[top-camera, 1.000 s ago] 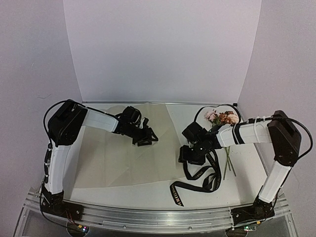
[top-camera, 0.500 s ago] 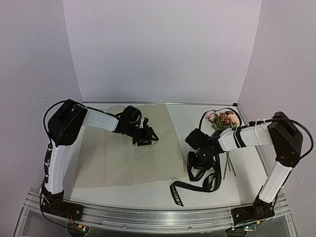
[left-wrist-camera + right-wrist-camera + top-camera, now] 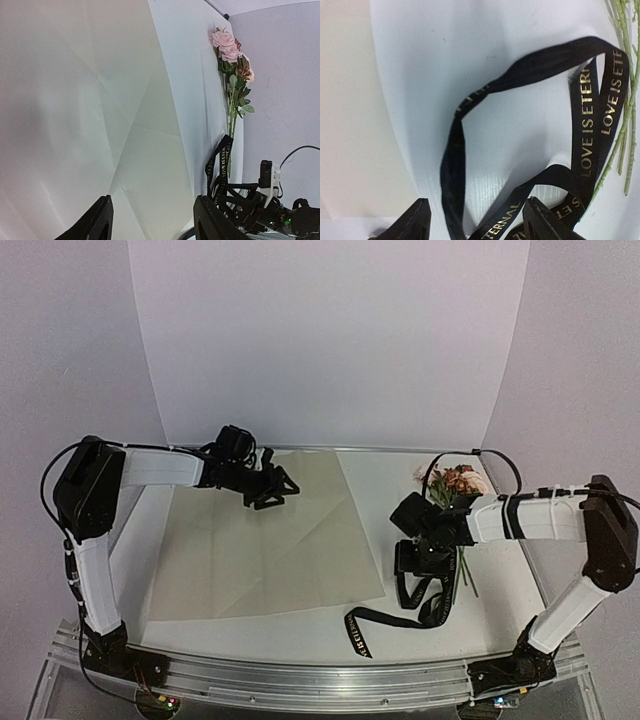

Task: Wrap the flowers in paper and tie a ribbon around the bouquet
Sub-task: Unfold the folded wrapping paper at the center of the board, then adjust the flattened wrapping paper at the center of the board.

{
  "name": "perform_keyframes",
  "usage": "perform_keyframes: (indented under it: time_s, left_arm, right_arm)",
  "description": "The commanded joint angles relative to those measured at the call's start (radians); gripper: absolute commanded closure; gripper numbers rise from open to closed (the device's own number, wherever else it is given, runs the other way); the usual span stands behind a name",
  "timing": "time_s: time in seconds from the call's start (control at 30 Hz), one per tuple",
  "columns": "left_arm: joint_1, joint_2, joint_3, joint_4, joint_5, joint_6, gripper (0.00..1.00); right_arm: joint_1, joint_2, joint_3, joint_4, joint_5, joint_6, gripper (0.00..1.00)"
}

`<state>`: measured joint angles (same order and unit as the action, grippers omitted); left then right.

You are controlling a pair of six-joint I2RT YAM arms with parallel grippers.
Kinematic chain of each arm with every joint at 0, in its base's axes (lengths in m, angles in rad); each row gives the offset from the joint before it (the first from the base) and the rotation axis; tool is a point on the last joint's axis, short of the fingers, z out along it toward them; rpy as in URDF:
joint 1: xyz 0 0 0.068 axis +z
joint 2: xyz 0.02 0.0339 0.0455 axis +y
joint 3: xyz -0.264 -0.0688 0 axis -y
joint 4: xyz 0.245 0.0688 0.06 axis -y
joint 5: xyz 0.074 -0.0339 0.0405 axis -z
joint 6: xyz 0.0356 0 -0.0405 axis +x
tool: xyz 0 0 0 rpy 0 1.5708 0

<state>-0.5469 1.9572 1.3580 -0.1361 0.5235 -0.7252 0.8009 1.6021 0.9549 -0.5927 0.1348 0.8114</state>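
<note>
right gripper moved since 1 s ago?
Yes. The right gripper has shifted right in the top view, away from the paper's right edge and closer to the flowers, which stayed put.

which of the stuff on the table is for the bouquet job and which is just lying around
For the job:
- paper
- flowers
- ribbon

Not for the job:
- no loose extras seen
- only fixtures: backdrop, rail
</note>
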Motion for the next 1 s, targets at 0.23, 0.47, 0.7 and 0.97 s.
perform_keyframes:
  time_s: [0.23,0.47,0.7,0.97]
  left_arm:
    - [0.002,-0.249,-0.353,0.022,0.008,-0.055,0.43]
    - [0.003,-0.383,-0.494,-0.088,-0.159,-0.103,0.43]
    - [0.020,-0.425,-0.548,-0.214,-0.350,-0.098,0.41]
    - [0.085,-0.399,-0.584,-0.227,-0.388,-0.065,0.40]
  right_arm:
    - [0.012,0.129,0.309,0.045,-0.112,-0.141,0.22]
    - [0.009,0.372,0.576,0.084,-0.127,-0.233,0.20]
    - [-0.014,0.501,0.647,0.100,-0.126,-0.242,0.10]
    - [-0.026,0.496,0.564,0.141,-0.182,-0.187,0.04]
